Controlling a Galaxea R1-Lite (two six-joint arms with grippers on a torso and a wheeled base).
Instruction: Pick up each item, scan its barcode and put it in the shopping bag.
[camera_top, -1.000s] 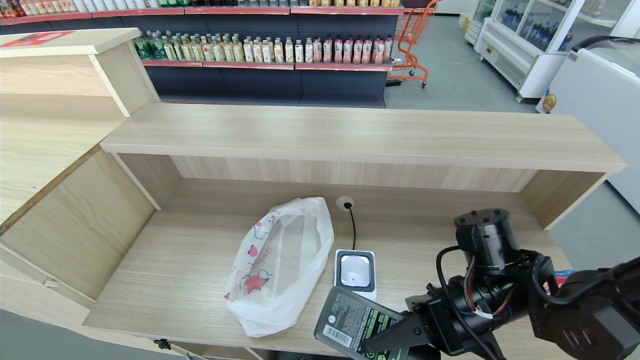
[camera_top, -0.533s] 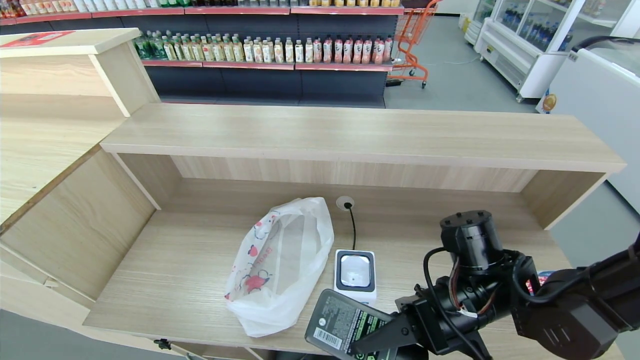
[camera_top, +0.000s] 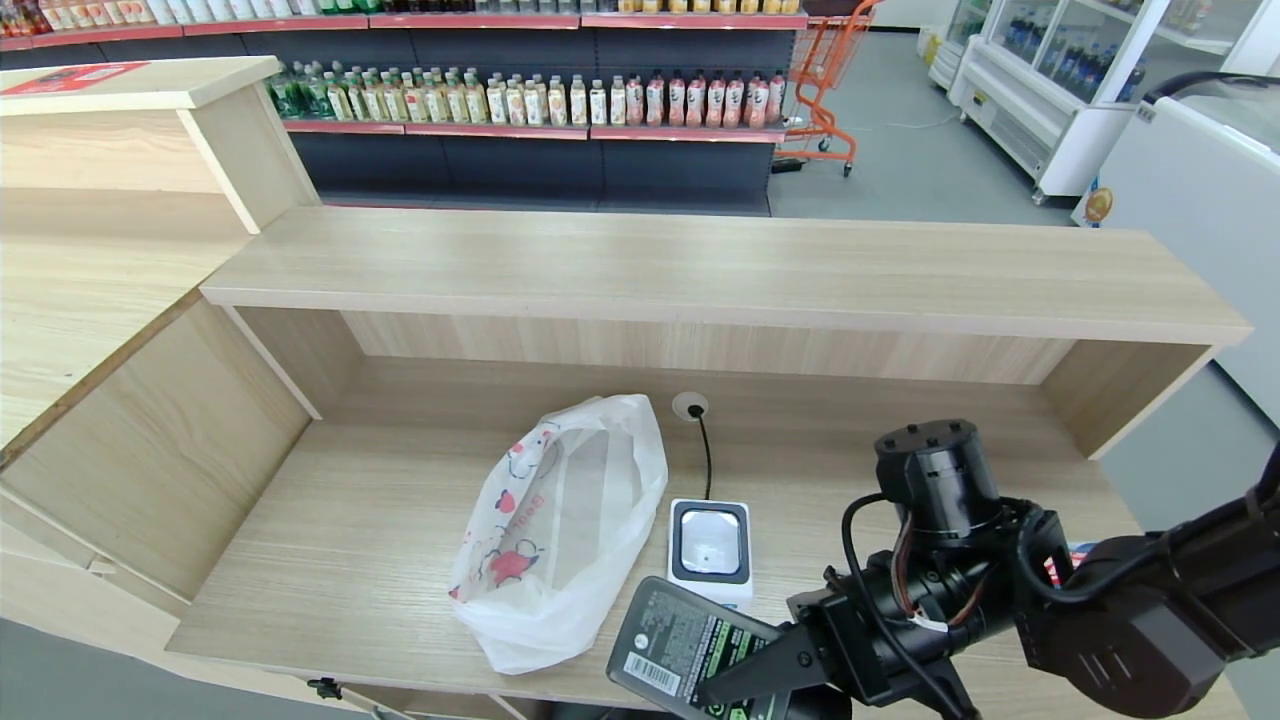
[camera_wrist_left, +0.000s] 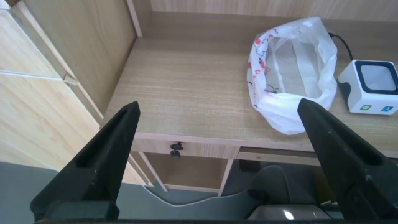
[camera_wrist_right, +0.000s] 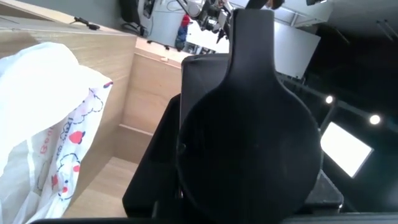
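My right gripper (camera_top: 735, 675) is shut on a dark flat bottle (camera_top: 680, 645) with a white barcode label facing up. It holds the bottle above the counter's front edge, just in front of the white barcode scanner (camera_top: 710, 545). The white shopping bag (camera_top: 560, 525) with red prints lies open to the left of the scanner. In the right wrist view the bottle's round black top is close up, with the bag (camera_wrist_right: 43, 124) beyond it. My left gripper (camera_wrist_left: 217, 106) is open with nothing in it, off the counter's front edge, looking toward the bag (camera_wrist_left: 292, 68) and scanner (camera_wrist_left: 373, 87).
The wooden counter (camera_top: 350, 560) has a raised shelf (camera_top: 700, 270) at the back and a side wall on the left. The scanner's black cable (camera_top: 705, 450) runs to a hole behind it. A small red and blue item (camera_top: 1055, 568) peeks from behind my right arm.
My right arm has hardly moved and still holds the bottle in front of the scanner. The bag and scanner have not moved.
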